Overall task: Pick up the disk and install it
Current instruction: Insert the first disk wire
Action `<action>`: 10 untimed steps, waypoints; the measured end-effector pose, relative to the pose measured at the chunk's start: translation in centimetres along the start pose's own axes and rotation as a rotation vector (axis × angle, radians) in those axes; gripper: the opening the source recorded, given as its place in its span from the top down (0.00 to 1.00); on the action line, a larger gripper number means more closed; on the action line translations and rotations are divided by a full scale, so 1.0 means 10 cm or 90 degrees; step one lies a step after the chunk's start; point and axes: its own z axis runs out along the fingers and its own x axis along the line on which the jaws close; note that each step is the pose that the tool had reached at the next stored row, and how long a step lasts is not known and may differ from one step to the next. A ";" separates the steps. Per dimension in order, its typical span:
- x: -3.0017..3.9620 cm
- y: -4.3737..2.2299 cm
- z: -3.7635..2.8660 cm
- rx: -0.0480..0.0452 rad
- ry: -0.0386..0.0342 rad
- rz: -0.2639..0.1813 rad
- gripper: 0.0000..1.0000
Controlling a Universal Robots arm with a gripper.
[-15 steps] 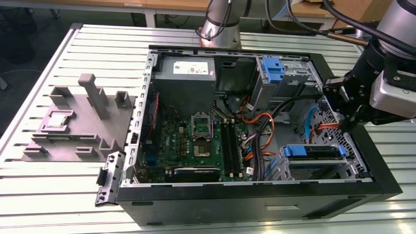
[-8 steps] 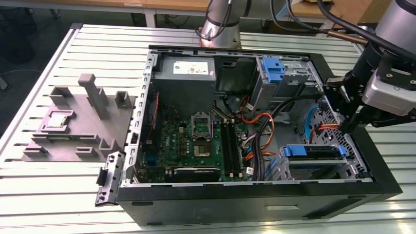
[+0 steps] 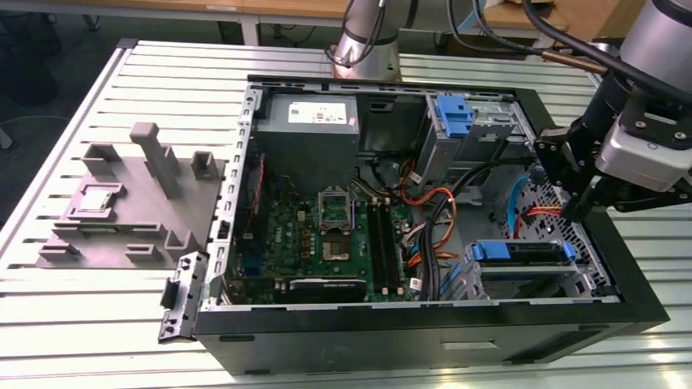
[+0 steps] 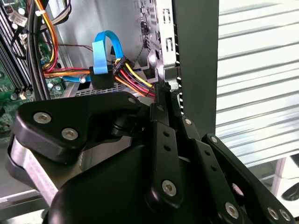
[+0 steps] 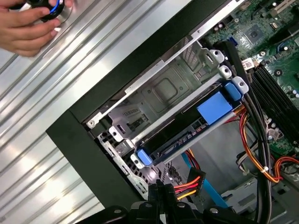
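Sitting in its cage at the computer case (image 3: 433,324)'s front corner, the disk (image 5: 187,137) with its blue frame looks already slotted in | end effector (image 5: 159,189) above case's inner wall, fingers nearly together, gripping coloured wires | a person's hand (image 5: 28,25) rests on tabletop (image 5: 56,154) outside case, holding a small object.
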 end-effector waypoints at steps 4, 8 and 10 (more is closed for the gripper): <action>0.000 0.000 0.000 -0.0068 0.0025 0.037 0.83; 0.000 0.000 0.000 -0.0167 -0.0044 0.052 0.83; 0.000 -0.001 -0.001 -0.0220 -0.0083 0.058 0.83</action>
